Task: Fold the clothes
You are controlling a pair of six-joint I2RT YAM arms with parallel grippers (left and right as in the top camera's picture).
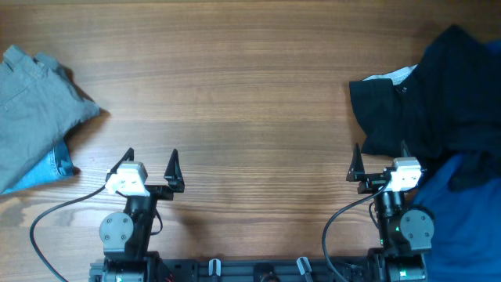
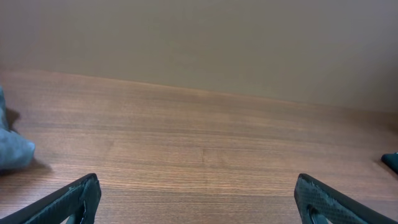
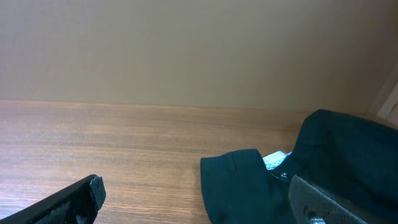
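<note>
A robotics lab is suggested: left arm (image 1: 125, 223) and right arm (image 1: 403, 223) are mounted on a rail (image 1: 235, 272) at a wood-grain surface (image 1: 250, 94), a plain wall (image 2: 199, 37) behind.

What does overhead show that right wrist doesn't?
Only overhead: the grey garment with light-blue denim showing at its edge on the left side, the royal-blue garment by the right arm, and the left claw, open and empty.
Only right wrist: the wall behind the table.
Both: the black garment, the wooden table, and the right claw, open and empty.
</note>
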